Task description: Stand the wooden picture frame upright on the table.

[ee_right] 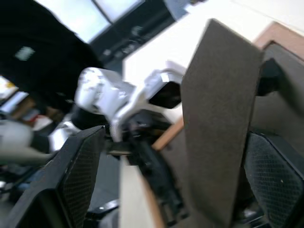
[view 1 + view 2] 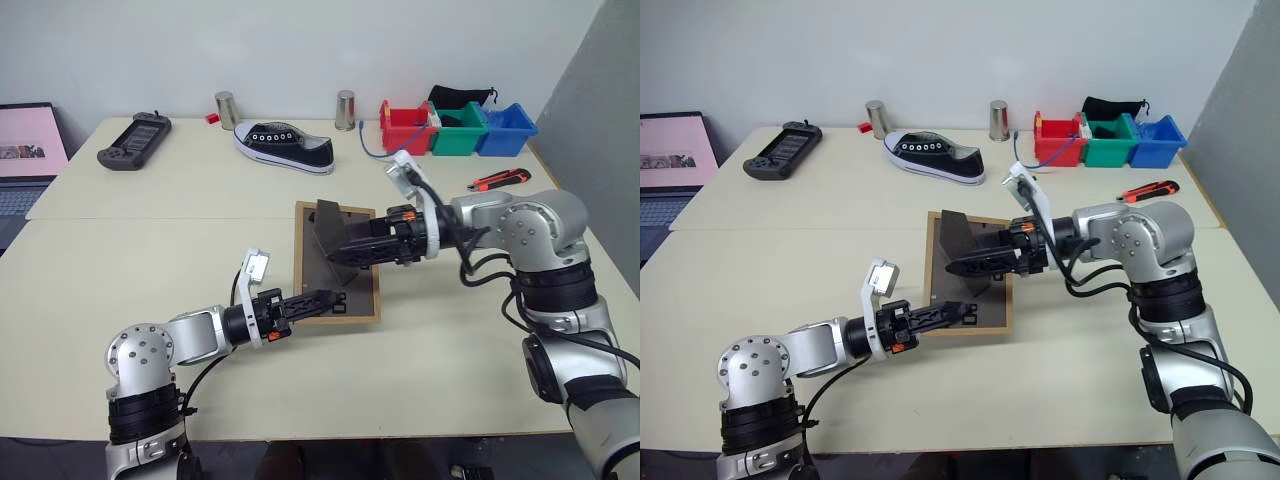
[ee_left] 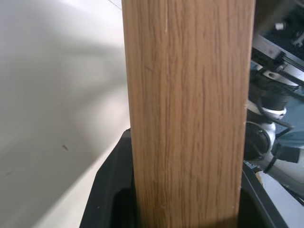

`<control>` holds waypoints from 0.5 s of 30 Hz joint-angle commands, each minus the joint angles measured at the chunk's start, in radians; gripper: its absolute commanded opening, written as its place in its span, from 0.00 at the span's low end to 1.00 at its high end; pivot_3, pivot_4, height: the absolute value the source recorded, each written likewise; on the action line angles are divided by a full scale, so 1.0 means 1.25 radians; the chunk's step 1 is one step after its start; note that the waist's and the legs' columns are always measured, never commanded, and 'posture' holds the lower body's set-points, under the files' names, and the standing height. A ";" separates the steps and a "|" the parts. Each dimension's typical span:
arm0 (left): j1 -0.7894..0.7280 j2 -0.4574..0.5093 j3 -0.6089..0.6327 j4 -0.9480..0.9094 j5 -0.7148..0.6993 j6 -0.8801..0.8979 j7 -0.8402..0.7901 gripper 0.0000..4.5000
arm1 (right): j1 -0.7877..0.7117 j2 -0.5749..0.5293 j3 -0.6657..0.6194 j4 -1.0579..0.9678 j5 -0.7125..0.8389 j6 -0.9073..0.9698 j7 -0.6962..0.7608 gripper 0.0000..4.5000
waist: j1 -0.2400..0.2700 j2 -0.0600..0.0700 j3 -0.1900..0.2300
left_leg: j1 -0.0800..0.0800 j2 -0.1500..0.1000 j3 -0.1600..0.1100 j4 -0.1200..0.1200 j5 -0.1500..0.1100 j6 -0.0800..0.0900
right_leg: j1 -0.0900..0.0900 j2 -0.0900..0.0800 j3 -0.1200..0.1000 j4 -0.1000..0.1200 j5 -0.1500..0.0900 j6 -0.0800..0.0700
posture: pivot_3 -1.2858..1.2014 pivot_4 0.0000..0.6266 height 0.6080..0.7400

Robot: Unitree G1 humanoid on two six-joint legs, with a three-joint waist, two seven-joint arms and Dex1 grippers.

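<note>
Left end effector (image 2: 322, 298): closed on the left edge of the wooden picture frame (image 2: 336, 262); the left wrist view has the light-wood rail clamped between the two black fingers.
Wooden picture frame: held face down in the air above the middle of the desk (image 2: 150, 260), just on the near side of the seam, dark grey back panel up (portrait side not visible).
Fold-out stand (image 2: 330, 235): swung up off the back panel, standing at an angle above it.
Right end effector (image 2: 345, 253): fingers spread wide, one on each side of the raised stand; the right wrist view shows the stand in the gap between the pads, with no clear contact on either pad.
Utility knife (image 2: 500, 180): red and black, on the desk at the right, well apart from the frame.
Sneaker (image 2: 283, 146): black and white, beyond the seam.
Game console (image 2: 134, 139): black, at the far left of the desk.
Metal cups (image 2: 226, 110): two, upright at the far edge.
Bins (image 2: 458, 128): red, green and blue, side by side in the far right corner.
Laptop (image 2: 28, 150): open, off the left edge.
</note>
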 commanded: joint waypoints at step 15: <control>-0.031 0.047 0.026 0.042 -0.133 -0.026 0.058 0.27 | 0.109 -0.234 0.020 0.036 -0.073 -0.164 0.127 1.00 | 0.004 0.000 0.000 | 0.000 0.000 0.000 0.000 0.000 0.000 | 0.000 0.000 0.000 -0.001 0.000 0.000 | 0.52 0.24 1.00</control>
